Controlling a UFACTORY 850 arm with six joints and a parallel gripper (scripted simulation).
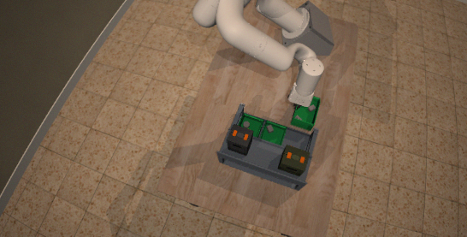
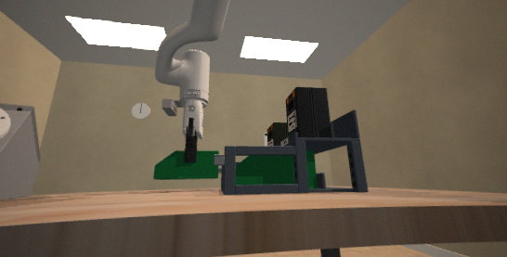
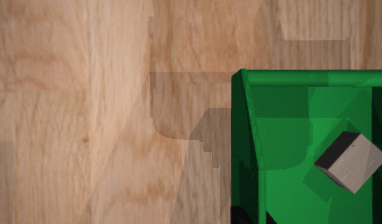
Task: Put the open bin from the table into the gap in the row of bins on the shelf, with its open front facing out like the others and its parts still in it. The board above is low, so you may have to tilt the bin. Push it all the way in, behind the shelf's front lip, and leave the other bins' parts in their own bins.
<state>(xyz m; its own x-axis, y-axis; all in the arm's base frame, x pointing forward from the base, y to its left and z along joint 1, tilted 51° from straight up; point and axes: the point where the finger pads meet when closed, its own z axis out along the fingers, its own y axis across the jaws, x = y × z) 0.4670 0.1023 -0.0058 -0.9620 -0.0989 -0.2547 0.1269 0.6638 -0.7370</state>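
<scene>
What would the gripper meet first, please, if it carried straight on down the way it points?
Pointing straight down, the gripper is shut on the green bin; below lies only the wooden table, which the lifted bin's underside would likely reach first.

Colours here: the bench is pale wood grain, sitting on a mottled tan tile floor. Shelf is dark slate grey. All the bins are bright green, including the open bin with a grey block in it. Two black boxes have orange tabs on top. The arm is off-white, and the gripper is black.
</scene>
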